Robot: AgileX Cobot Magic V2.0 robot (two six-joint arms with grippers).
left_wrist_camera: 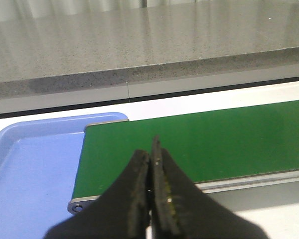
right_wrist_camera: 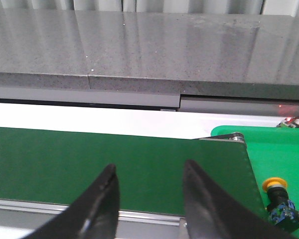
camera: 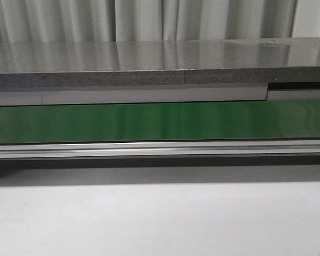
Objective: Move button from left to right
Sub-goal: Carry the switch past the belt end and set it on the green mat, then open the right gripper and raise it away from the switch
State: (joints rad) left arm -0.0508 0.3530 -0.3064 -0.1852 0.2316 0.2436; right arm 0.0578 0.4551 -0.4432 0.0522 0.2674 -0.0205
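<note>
The button (right_wrist_camera: 278, 199), with a round yellow cap on a black body, sits in a green tray (right_wrist_camera: 274, 149) just past the end of the green belt (right_wrist_camera: 114, 159) in the right wrist view. My right gripper (right_wrist_camera: 148, 169) is open and empty above the belt, beside the button and apart from it. My left gripper (left_wrist_camera: 150, 149) is shut with nothing between its fingers, above the other end of the green belt (left_wrist_camera: 199, 139). In the front view only the belt (camera: 160, 121) shows; neither gripper nor the button appears there.
A blue tray (left_wrist_camera: 30, 169) lies at the belt's end under the left gripper. A grey stone shelf (camera: 160, 64) runs behind the belt. An aluminium rail (camera: 160, 148) edges the belt's front, with white table (camera: 160, 218) before it.
</note>
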